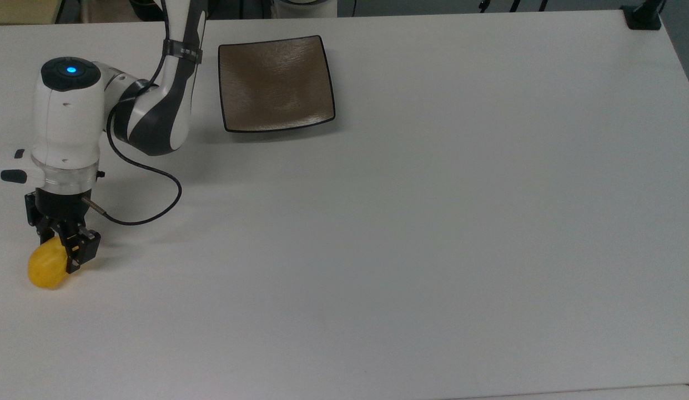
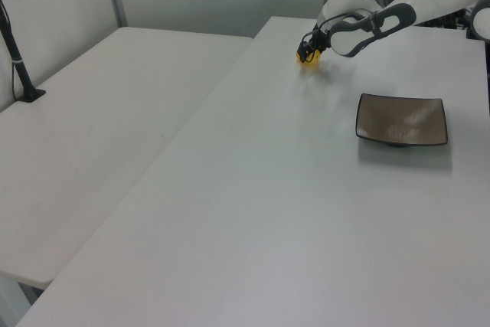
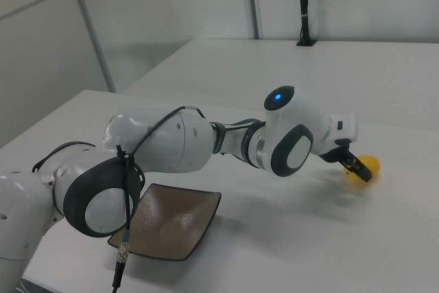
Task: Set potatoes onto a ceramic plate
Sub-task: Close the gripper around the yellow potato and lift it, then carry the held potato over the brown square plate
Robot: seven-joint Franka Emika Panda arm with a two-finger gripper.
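Observation:
The potatoes (image 1: pixel 43 271) are one yellow oval lump lying on the white table near the top view's left edge. My gripper (image 1: pixel 61 247) points down over the lump, with a finger pressed against each side of its upper part, shut on it. In the left view the gripper (image 2: pixel 308 53) and potatoes (image 2: pixel 308 60) are at the table's far end; in the right view the potatoes (image 3: pixel 368 167) peek out beyond the gripper (image 3: pixel 352 165). The ceramic plate (image 1: pixel 276 83), square and brown with a black rim, sits bare further along the table (image 2: pixel 402 119) (image 3: pixel 171 221).
The arm's black cable (image 1: pixel 155 194) loops over the table between the gripper and the plate. A black clamp (image 1: pixel 644 16) sits at the top view's upper right corner. A second white table (image 2: pixel 99 128) with a black post (image 2: pixel 17 59) adjoins on the left view's left.

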